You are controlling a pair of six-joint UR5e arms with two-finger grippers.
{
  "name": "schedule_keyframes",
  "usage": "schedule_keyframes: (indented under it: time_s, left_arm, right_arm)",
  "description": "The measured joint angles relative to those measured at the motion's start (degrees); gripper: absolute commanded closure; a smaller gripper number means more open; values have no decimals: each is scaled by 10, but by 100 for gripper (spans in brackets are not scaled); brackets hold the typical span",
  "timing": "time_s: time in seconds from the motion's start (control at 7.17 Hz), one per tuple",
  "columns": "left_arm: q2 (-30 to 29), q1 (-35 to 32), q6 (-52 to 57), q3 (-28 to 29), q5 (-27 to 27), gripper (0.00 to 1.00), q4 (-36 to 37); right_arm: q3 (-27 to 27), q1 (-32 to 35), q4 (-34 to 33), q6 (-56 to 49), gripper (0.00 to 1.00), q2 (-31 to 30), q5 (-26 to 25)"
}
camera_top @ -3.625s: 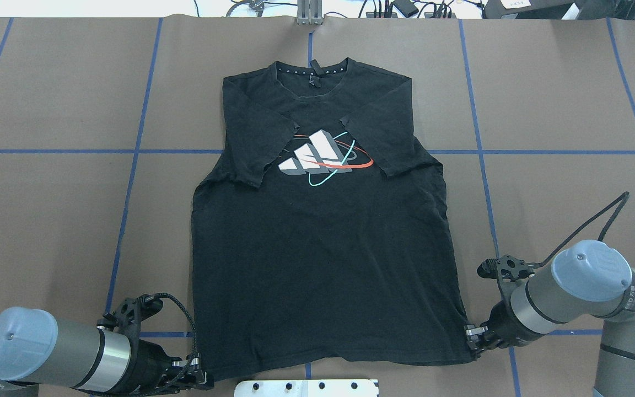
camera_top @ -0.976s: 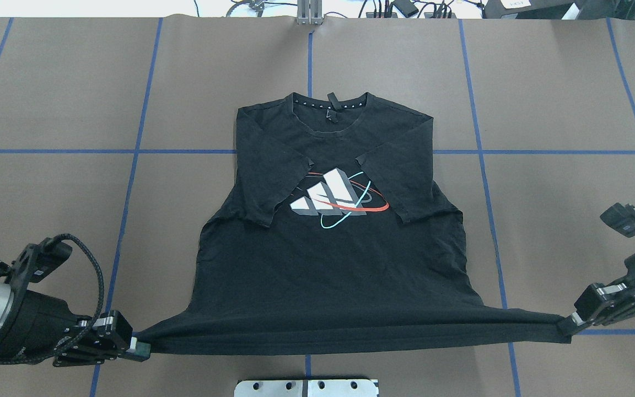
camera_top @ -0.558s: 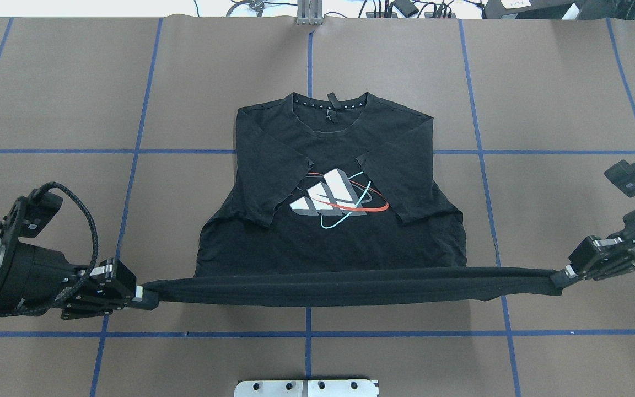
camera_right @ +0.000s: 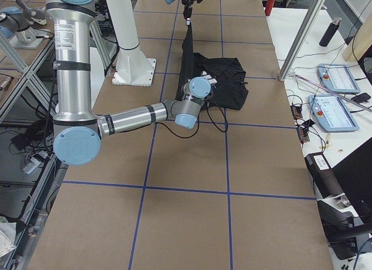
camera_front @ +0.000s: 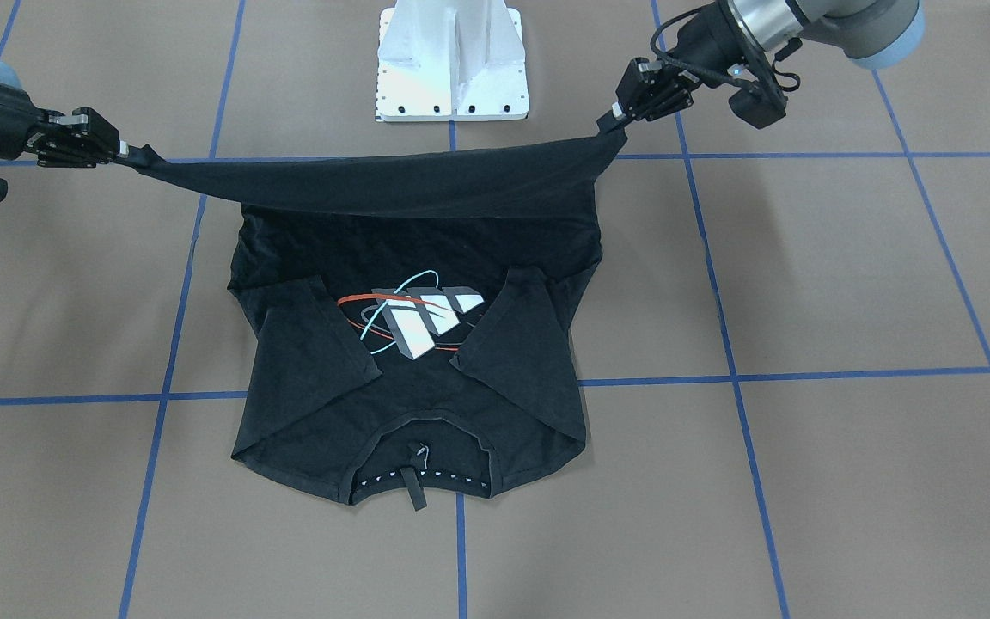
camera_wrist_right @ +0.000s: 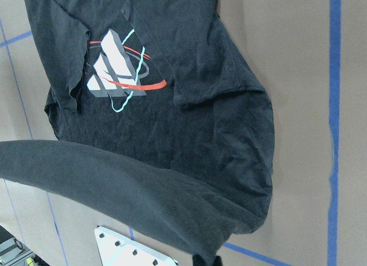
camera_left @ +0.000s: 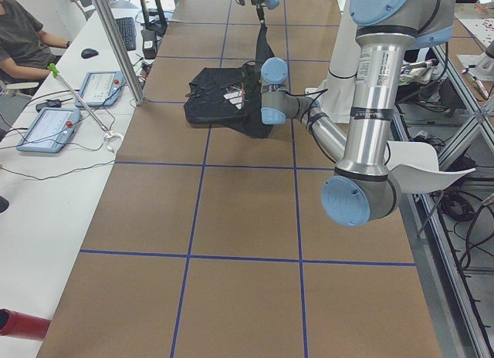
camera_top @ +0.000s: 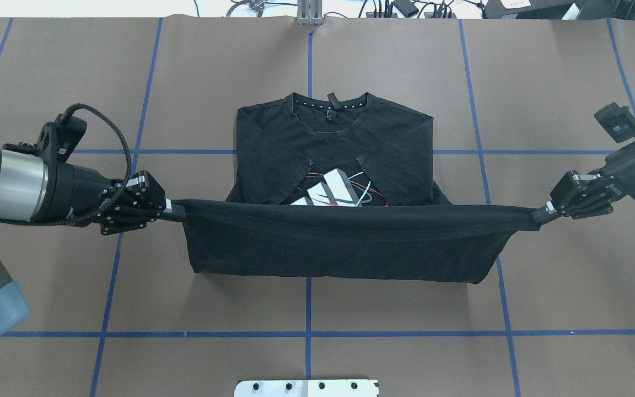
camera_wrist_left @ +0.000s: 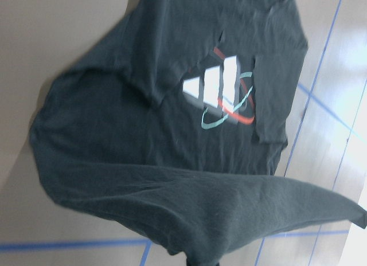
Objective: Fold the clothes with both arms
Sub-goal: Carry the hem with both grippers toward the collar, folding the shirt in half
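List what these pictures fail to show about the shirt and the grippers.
Logo, lower half: overhead view, behind the lifted hem of the T-shirt.
Fingertips of left gripper and right gripper: wrist views, cut off at the bottom edge.
Grip detail: side views, too small.

Bright, even overhead light; the fixed views are sharp. A soft, faint shadow falls on the table (camera_top: 405, 309) under the lifted T-shirt (camera_top: 339, 242) hem. The black fabric swallows detail. Left wrist view is blurred, washed out by glare at the right edge. Right wrist view is sharper, soft at the bottom. Side views bend slightly at the edges.
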Motion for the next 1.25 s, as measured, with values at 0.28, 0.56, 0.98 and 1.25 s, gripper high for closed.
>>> schedule_keyframes:
  time_s: [0.28,0.56,0.98,1.25]
  left_arm:
    - [-27,-41,33,44,0,100,1]
    - [-74,-67,48,110,1,100,0]
    - [-171,-74,60,247,8,100,-3]
    - [-189,-84,82,296,27,100,-5]
  right_arm:
    - [-61,14,0,30,100,76,-3]
    - [-142,35,0,36,100,148,-4]
    - [-224,53,0,35,100,208,-15]
    - [-270,51,-1,35,100,234,-42]
